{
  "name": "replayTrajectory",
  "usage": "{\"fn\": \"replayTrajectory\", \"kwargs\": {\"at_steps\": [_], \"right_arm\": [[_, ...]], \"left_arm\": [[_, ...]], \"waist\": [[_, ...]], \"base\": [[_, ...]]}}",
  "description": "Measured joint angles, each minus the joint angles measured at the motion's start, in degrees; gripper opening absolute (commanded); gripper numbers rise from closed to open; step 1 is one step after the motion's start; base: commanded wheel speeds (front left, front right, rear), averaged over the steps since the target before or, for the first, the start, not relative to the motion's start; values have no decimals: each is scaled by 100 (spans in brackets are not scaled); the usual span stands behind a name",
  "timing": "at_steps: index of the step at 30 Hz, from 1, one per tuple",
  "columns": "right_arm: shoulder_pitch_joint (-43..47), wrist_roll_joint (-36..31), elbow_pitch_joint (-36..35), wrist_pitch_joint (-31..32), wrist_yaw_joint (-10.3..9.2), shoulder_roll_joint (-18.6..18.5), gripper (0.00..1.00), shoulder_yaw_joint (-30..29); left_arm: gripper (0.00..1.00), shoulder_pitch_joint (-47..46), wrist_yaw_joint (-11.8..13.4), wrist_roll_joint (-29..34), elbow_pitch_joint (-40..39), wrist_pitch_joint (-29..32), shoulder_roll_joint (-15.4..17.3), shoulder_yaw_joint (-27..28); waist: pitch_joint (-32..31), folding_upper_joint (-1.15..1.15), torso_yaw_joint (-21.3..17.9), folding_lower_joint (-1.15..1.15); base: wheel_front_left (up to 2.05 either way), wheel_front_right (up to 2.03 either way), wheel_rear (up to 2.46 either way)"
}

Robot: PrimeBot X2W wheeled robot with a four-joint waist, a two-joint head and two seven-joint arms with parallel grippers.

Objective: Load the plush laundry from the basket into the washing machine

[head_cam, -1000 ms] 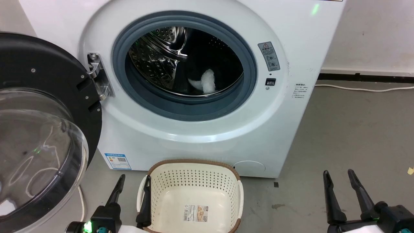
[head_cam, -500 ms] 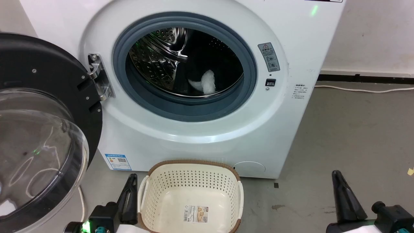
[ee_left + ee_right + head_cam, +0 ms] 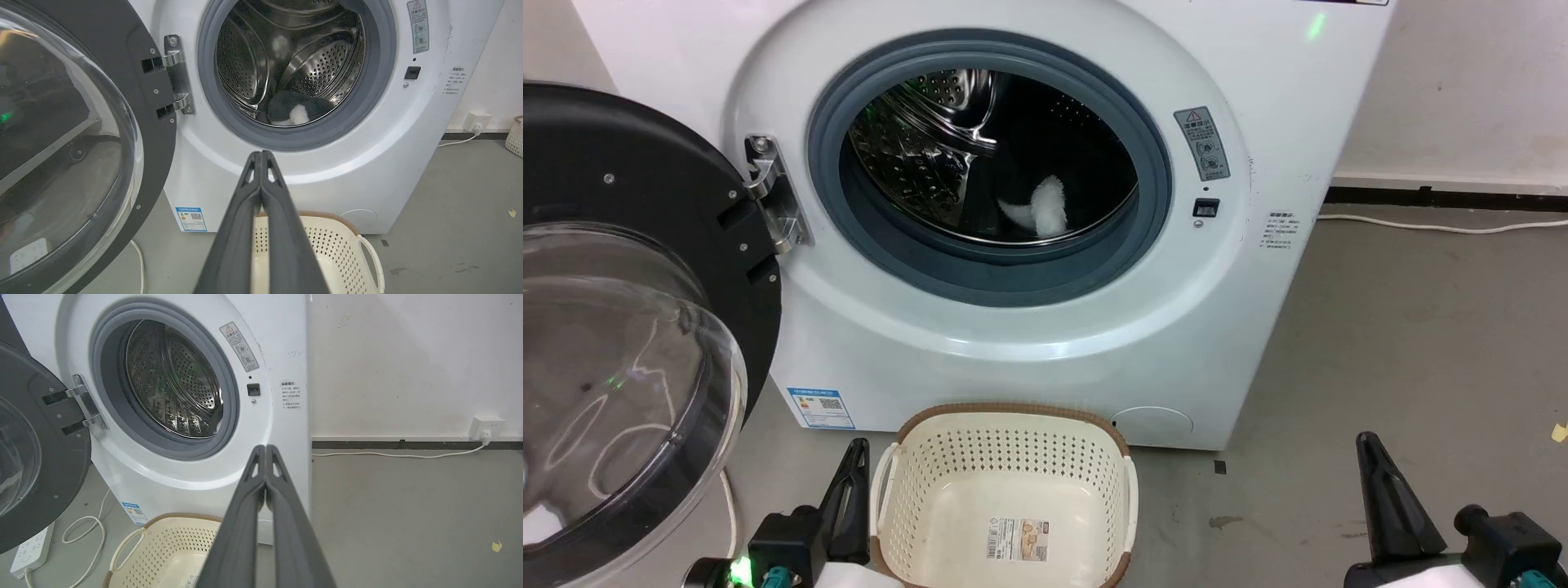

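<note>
Head view: the plush laundry [image 3: 1045, 211] lies inside the washing machine [image 3: 1258, 327] — well apart from the left fingers [image 3: 849, 490] and right fingers [image 3: 1384, 498], both pairs pressed closed — warning sticker [image 3: 1202, 143] print unreadable.

- A white painted wall [image 3: 408, 355] stands at the back, scuffed and marked in places.
- Along its foot runs a black skirting strip [image 3: 408, 444] with a white band above it.
- The floor [image 3: 1421, 327] is bare grey concrete, with a small dark stain [image 3: 1225, 520] and a yellow scrap [image 3: 496, 546].
- A white socket [image 3: 486, 426] sits low on the wall, and a white cable [image 3: 388, 455] runs from it along the floor.
- A white power strip [image 3: 30, 551] lies on the floor with a pale cord [image 3: 141, 261] curling near it.
</note>
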Motion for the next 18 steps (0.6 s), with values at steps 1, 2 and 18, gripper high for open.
{"fn": "replayTrajectory", "kwargs": {"at_steps": [1,2,18], "right_arm": [[-4,-13,-1,21,0,0,0,0],[-11,-21,-1,27,0,0,0,1],[-53,-169,-19,204,0,0,0,7]], "left_arm": [[0,0,1,0,-4,15,0,2],[0,-1,1,1,-10,30,0,3],[0,-8,3,63,-109,203,-1,41]], "waist": [[0,0,0,0],[1,0,0,0],[8,0,-4,0]], "base": [[0,0,0],[0,0,0],[0,0,0]]}}
